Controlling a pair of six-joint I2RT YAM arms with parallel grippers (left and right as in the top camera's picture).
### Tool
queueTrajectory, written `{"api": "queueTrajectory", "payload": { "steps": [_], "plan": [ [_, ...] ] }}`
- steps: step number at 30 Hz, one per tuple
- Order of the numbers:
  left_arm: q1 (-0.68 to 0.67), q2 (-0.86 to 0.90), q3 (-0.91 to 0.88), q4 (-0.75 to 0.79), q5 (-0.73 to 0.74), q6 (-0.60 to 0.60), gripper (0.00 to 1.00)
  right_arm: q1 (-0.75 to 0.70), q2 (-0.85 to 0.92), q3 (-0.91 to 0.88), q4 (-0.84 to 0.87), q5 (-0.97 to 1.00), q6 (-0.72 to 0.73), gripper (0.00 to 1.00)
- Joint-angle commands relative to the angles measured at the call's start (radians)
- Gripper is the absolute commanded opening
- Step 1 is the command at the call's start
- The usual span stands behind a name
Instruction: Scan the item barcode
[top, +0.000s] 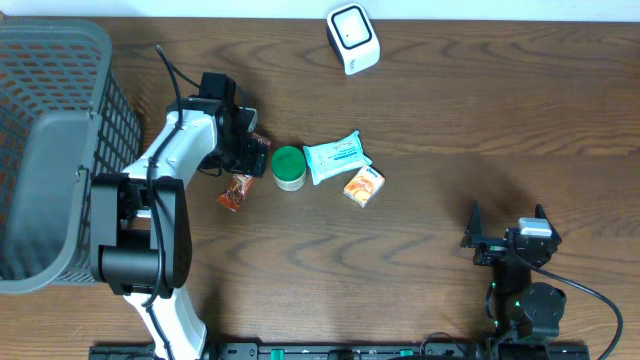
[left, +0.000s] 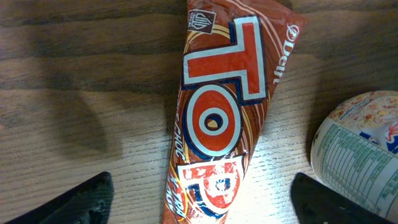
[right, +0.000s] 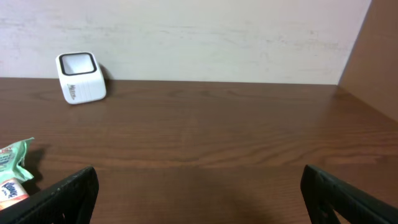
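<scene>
A brown and red snack wrapper (left: 217, 118) lies flat on the wooden table, its lower end between the two tips of my left gripper (left: 202, 202). That gripper is open, its fingers (left: 81, 200) wide apart and clear of the wrapper. From above, the wrapper (top: 235, 192) sits just below the left gripper (top: 248, 160). The white barcode scanner (top: 352, 38) stands at the far edge, also visible in the right wrist view as the scanner (right: 81, 77). My right gripper (top: 508, 225) is at the near right, open and empty (right: 199, 199).
A green-lidded cup (top: 289, 167) stands right of the wrapper, close to my left finger (left: 323, 202). Beyond it lie a teal wipes packet (top: 337, 157) and a small orange box (top: 364, 185). A grey basket (top: 50, 150) fills the left side.
</scene>
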Motion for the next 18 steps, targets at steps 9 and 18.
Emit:
{"api": "queueTrajectory", "payload": {
  "steps": [9, 18],
  "plan": [
    [0.004, 0.105, -0.005, -0.002, 0.011, 0.026, 0.86, 0.006, -0.005, -0.002, -0.004, 0.002, -0.007, 0.99],
    [0.003, 0.100, 0.000, -0.039, 0.013, 0.018, 0.08, 0.006, -0.005, -0.002, -0.004, 0.002, -0.007, 0.99]
  ]
}}
